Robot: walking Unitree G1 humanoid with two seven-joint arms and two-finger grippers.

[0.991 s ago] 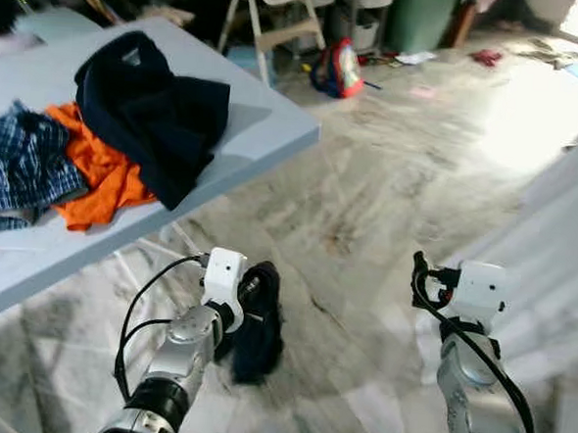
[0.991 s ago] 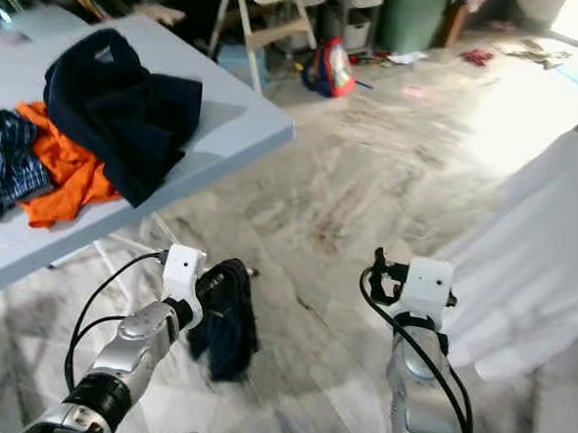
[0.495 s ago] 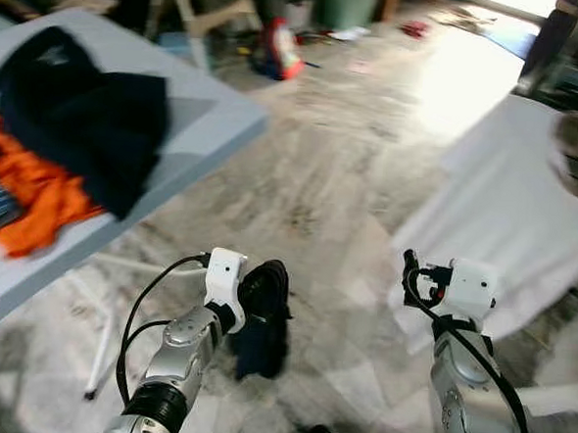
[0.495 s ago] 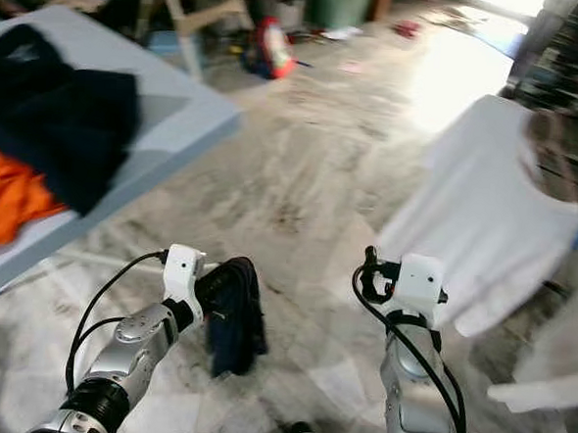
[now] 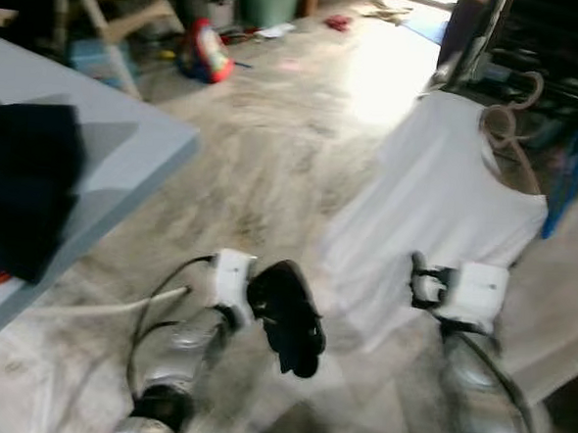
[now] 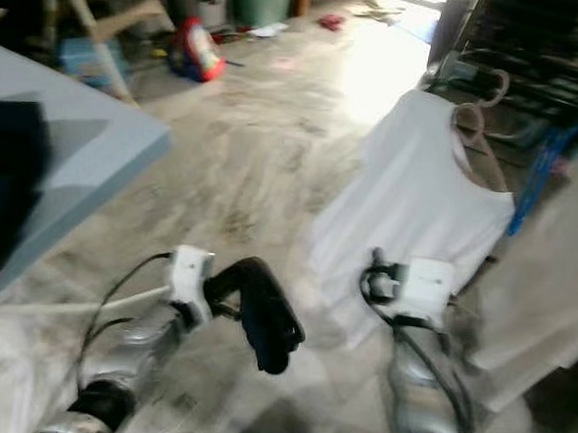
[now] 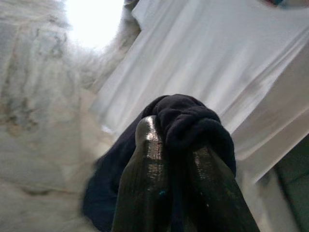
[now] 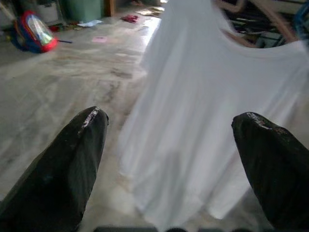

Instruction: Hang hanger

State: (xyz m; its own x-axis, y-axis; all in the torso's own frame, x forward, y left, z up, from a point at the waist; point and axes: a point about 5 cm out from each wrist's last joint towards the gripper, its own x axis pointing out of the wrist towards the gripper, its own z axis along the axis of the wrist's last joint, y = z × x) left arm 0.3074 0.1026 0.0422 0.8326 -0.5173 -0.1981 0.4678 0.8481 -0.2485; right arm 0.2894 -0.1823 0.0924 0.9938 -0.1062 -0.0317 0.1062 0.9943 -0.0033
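Left hand (image 7: 169, 164) clamping dark garment (image 5: 287, 329), right hand (image 8: 169, 159) spread wide before white shirt (image 8: 203, 111)

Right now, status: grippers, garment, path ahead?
Left gripper shut on dark garment. Right gripper open, empty. White shirt on hanger hangs directly ahead. Table off left.

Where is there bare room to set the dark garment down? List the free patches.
Free: the grey table's near corner, beside the dark clothes; marble floor between table and white shirt. Crowded: around the shirt's rack, and the far clutter by the red bag.
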